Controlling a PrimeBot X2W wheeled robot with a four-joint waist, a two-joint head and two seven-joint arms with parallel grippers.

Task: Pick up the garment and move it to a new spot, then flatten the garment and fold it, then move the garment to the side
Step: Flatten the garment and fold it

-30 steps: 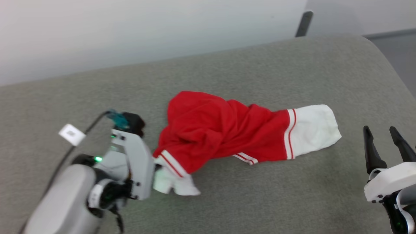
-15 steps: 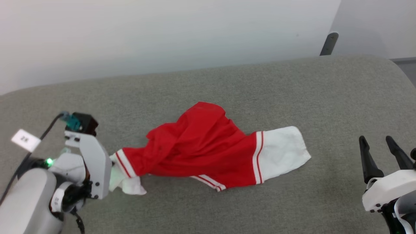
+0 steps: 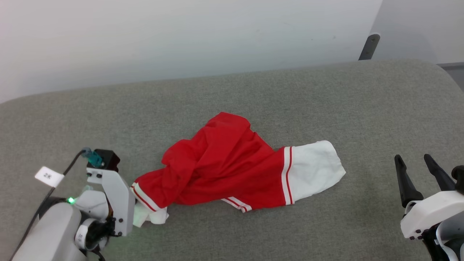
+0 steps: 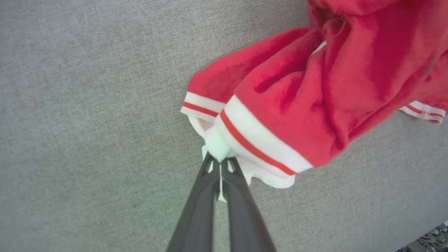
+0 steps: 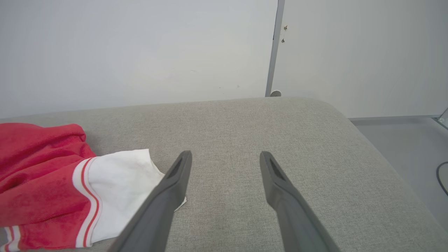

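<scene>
Although the garment (image 3: 224, 166) is gripped at one end, it is seen bunched and twisted on the cushion (image 3: 326, 90), so little of the task is judged to be done. The carry to a new spot may be under way, but whether that spot has been reached cannot be told. Flattening, folding and the move to the side are all left.

At the near left, the left gripper (image 4: 220, 163) is closed tight, its jaws pressed together on a pinch of white cloth from the left sleeve (image 4: 217, 145), just below the striped trim (image 4: 259, 143). A thin edge of that cloth is seen between the fingers (image 4: 199, 210). From there the red body is heaped toward the middle of the cushion, resting on it rather than lifted. The right sleeve (image 3: 313, 168) is laid fairly flat, pointing right.

At the near right, the right gripper (image 3: 412, 158) is seen with its jaws spread wide. Nothing is held or touched by it, and it is placed near the right sleeve but apart from it.
</scene>
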